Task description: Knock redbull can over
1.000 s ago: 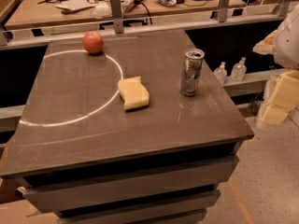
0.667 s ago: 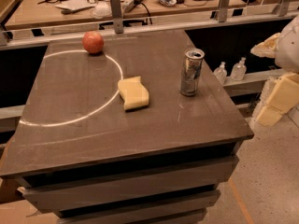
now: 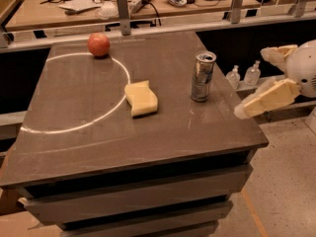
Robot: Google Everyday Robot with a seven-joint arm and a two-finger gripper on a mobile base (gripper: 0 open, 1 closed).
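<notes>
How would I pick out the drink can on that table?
Start at the big dark table; on its right side, nearest the gripper hovering off that edge, stands the redbull can. It is the only tall, shiny silver-and-blue thing there, unlike the flat yellow sponge and round red apple.

End effector (image 3: 252,83) at right edge, white rounded wrist housing (image 3: 306,73), two pale cream blocky fingers (image 3: 270,98)
</notes>
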